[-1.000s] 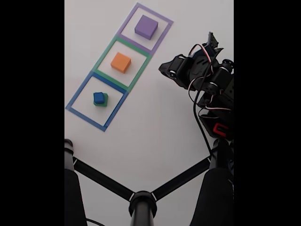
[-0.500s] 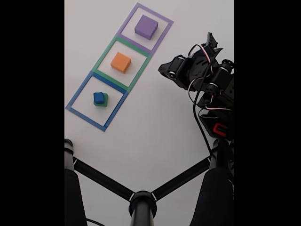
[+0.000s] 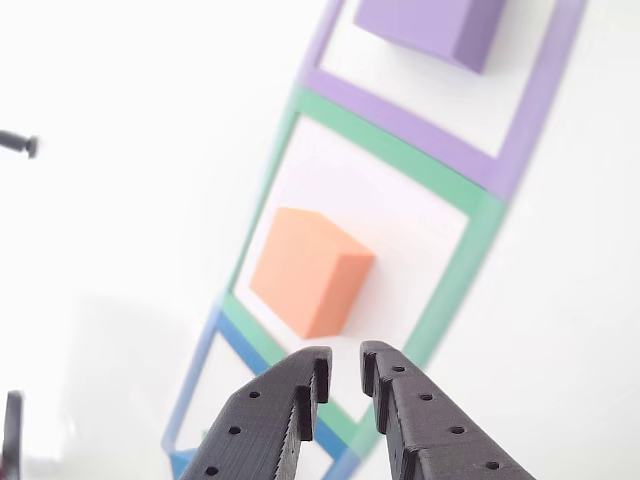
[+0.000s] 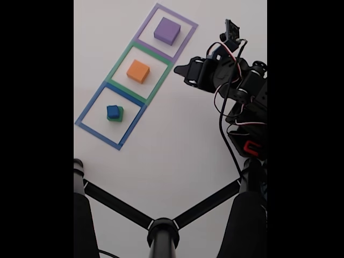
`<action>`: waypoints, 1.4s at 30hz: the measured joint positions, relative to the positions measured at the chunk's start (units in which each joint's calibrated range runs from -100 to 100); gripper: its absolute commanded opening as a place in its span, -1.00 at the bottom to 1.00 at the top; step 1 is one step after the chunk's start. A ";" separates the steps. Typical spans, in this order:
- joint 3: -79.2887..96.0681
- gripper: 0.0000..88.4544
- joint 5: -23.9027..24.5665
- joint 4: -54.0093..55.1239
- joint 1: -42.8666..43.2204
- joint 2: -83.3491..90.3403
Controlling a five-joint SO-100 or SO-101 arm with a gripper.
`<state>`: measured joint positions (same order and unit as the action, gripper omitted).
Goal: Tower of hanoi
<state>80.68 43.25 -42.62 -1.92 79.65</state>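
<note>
other view: matte orange block [image 3: 312, 272]

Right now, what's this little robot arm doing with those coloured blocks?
It is playing a stacking puzzle. The purple block sits in the purple taped square, the orange block in the green square, and the small blue block rests on the green block in the blue square. The gripper holds nothing; its fingers are nearly together, and it hangs above the table just short of the orange block.
</note>
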 measured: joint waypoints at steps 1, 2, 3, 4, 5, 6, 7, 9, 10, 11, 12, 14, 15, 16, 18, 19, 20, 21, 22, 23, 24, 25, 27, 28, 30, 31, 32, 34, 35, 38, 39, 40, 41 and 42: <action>-2.52 -1.00 -2.96 0.56 -0.16 -2.28; -5.13 -1.00 -5.71 1.20 -0.08 -4.39; -7.66 -1.00 -8.87 1.61 -0.08 -6.33; -10.10 -1.00 -11.43 2.01 -0.08 -8.02; -12.62 -1.00 -14.38 2.25 -0.08 -9.79; -14.80 -1.00 -16.95 2.49 -0.08 -11.23; -16.80 -1.00 -20.10 2.81 -0.08 -12.49; -19.76 -1.00 -26.80 3.69 -0.08 -14.27; -20.97 -1.00 -31.33 4.25 -0.08 -14.94; -22.11 -1.00 -35.67 4.57 -0.08 -15.37; -23.15 -1.00 -40.39 4.74 -0.08 -15.79; -25.50 -1.00 -51.23 4.90 0.00 -16.80; -26.63 -1.00 -56.75 4.90 0.08 -17.31; -27.68 -1.00 -60.89 4.90 0.33 -17.81; -29.50 -1.00 -67.59 4.90 0.82 -18.83; -30.20 -1.00 -71.33 4.90 1.23 -19.16; -30.90 -1.00 -74.48 4.90 1.64 -19.50; -31.59 -1.00 -77.64 4.90 2.13 -19.84; -32.11 -1.00 -80.00 4.90 2.46 -20.01; -32.72 -1.00 -81.77 4.90 2.95 -20.09; -33.33 -1.00 -83.55 4.90 3.36 -20.09; -34.03 -1.00 -86.50 4.82 3.68 -20.09; -35.60 -1.00 -91.43 3.37 4.09 -20.09; -36.73 -1.00 -93.60 2.25 4.09 -20.09; -39.08 -1.00 -96.95 -0.48 4.09 -20.09; -40.21 -1.00 -98.13 -2.01 4.09 -20.09; -41.34 -1.00 -99.70 -3.61 4.26 -20.09; -43.52 -1.00 -101.87 -6.50 4.50 -20.18; -44.56 -1.00 -104.24 -7.95 4.67 -20.26; -47.69 -1.00 -106.80 -12.44 5.16 -20.43; -48.39 -1.00 -106.80 -13.32 5.40 -20.60; -48.74 -1.00 -106.80 -13.80 5.57 -20.77; -49.09 -1.00 -106.80 -14.13 5.81 -20.77; -49.26 -1.00 -106.80 -14.37 5.89 -20.77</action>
<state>31.42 -63.55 -56.98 3.97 58.89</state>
